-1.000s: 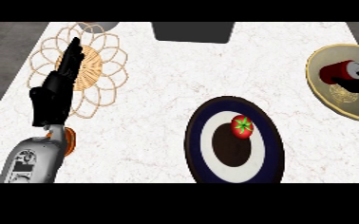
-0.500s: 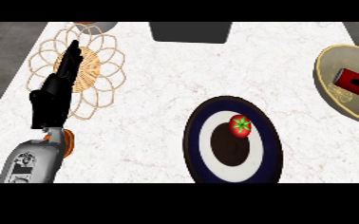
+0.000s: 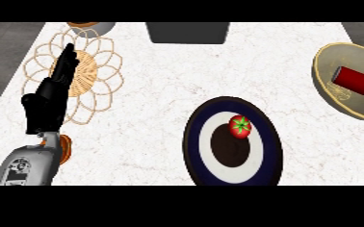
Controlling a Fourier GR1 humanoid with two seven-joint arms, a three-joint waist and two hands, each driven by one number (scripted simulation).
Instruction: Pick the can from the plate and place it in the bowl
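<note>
One white, marbled worktop (image 3: pixel 163 81) fills nearly the whole view, with a dark strip of floor beyond its left edge and a grey block (image 3: pixel 188 32) at the far edge. Only the left hand (image 3: pixel 50 98) shows, resting at the left with fingers straight and pointing away, holding nothing, over a woven wire mat (image 3: pixel 85 77). A grey cup, or something like it (image 3: pixel 92 27), is cut off at the far left corner. The dark blue plate (image 3: pixel 232 144) with white ring lies near the front edge, a small tomato (image 3: pixel 240 126) on it. The red can (image 3: pixel 351 79) lies on its side in the tan bowl (image 3: pixel 328 84) at the right edge, partly out of view. Wide bare surface lies between mat, plate and bowl. Compared with half a second ago, the bowl and can sit slightly further from the right edge, and the hand has kept its pose.
</note>
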